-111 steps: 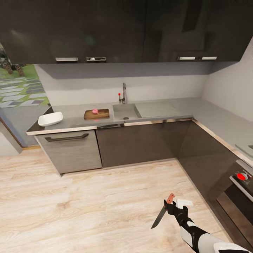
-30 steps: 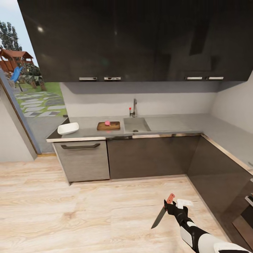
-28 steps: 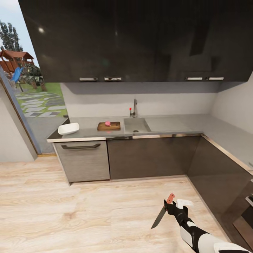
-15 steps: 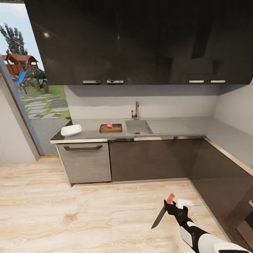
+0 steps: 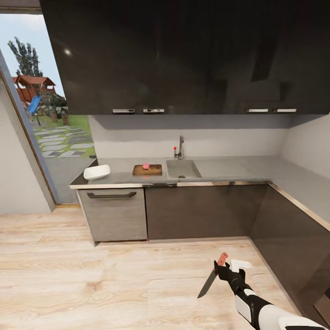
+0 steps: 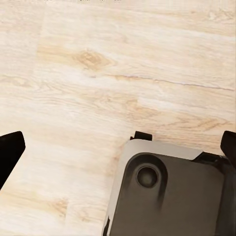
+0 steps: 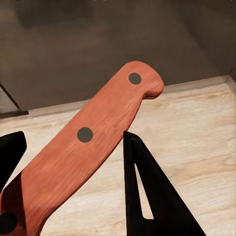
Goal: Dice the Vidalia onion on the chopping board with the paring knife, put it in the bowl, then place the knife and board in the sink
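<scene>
Far across the floor, the grey countertop [image 5: 229, 167] carries the white bowl [image 5: 96, 172] at its left end. The brown chopping board [image 5: 147, 170] lies beside the sink [image 5: 182, 168], with the pinkish Vidalia onion [image 5: 145, 166] resting whole on it. Diced onion is out of view. My right gripper [image 5: 221, 270] hangs low over the floor, shut on the paring knife [image 5: 208, 282]; its red handle [image 7: 98, 130] sits between the black fingers [image 7: 152, 196]. In the left wrist view my left gripper [image 6: 119, 147] is open above the wooden floor, nothing between its fingertips [image 6: 10, 152].
Dark cabinets run under and above the counter, and a second counter run [image 5: 302, 183] comes forward along the right wall. An open doorway [image 5: 32, 114] to a garden is at the left. Light wooden floor [image 5: 114, 275] lies between me and the cabinets. Part of my base [image 6: 167, 196] shows below the left gripper.
The camera has backed away and tilted, so the counter looks smaller and farther, and more doorway shows. The right arm holds the knife in the same pose.
</scene>
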